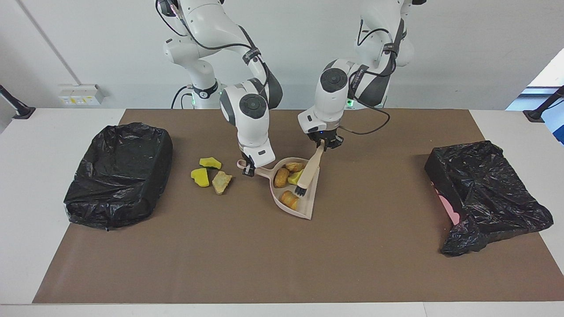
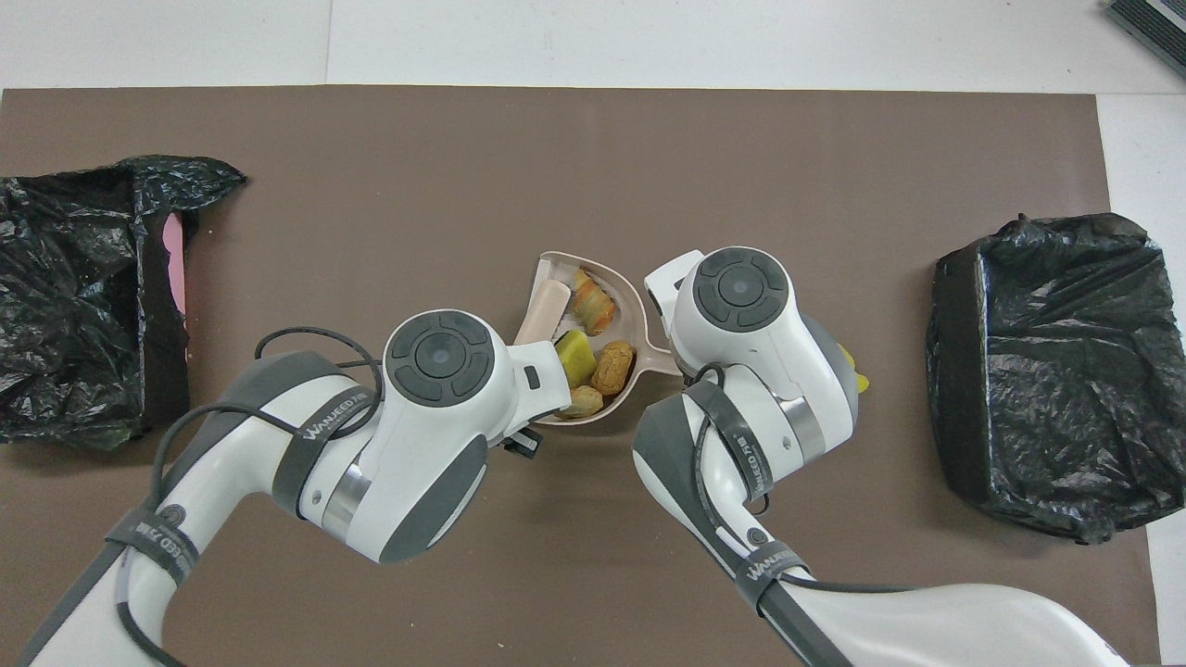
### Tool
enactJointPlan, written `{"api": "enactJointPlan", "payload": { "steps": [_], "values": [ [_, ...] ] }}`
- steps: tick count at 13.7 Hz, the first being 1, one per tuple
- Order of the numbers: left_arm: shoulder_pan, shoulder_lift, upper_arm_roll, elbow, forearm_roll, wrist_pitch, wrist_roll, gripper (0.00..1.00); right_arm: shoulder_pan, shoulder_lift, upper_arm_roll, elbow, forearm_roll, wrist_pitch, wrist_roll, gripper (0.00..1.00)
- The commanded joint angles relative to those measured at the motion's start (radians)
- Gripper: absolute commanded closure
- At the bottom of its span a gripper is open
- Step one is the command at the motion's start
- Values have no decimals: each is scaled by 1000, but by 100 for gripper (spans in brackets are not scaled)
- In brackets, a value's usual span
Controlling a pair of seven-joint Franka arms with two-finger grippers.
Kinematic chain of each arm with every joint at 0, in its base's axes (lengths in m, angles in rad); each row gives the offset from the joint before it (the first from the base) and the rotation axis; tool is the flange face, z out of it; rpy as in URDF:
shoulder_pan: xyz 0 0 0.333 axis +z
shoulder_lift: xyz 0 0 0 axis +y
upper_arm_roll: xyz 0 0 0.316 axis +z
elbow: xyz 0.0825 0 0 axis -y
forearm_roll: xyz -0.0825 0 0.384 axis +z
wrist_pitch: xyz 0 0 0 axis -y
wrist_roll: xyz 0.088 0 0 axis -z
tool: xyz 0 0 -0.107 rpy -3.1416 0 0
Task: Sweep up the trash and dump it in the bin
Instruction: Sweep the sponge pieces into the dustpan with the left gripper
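Brown matting (image 1: 282,264) covers the white desk, its middle holding a beige dustpan (image 1: 308,207) with four scraps (image 1: 282,177). Right gripper (image 1: 249,169) clamps its handle; left gripper (image 1: 325,144) pinches a brush (image 1: 309,171). Three scraps (image 1: 210,175) lie beside, toward the bin (image 1: 119,171) at the right arm's edge.

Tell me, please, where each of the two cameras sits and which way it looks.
Facing view: high across the table, looking at the robots; both arms are cut off at the top, the right end effector on the dustpan handle, the left end effector holding the brush.
Overhead view: above the robots' end, looking steeply down and forward; only forearms and wrists show, entering from the bottom.
Shared: the dustpan with scraps, the brown mat and both black bins, half a turn apart.
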Motion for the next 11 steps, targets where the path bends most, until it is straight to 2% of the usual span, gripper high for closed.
{"api": "enactJointPlan", "payload": {
  "steps": [1, 7, 9, 11],
  "values": [
    [14, -41, -1, 18, -9, -86, -94, 100, -6, -14, 7, -29, 1, 38, 26, 100],
    [-21, -82, -14, 6, -11, -261, -373, 100, -12, -14, 7, -19, 1, 22, 20, 100],
    [-52, -121, -17, -43, -20, -268, -486, 100, -39, -34, 7, -18, 0, 9, 0, 100],
    [-95, -165, -16, -117, -118, -234, -514, 100, -87, -86, 7, -13, 0, -31, -58, 100]
  ]
}}
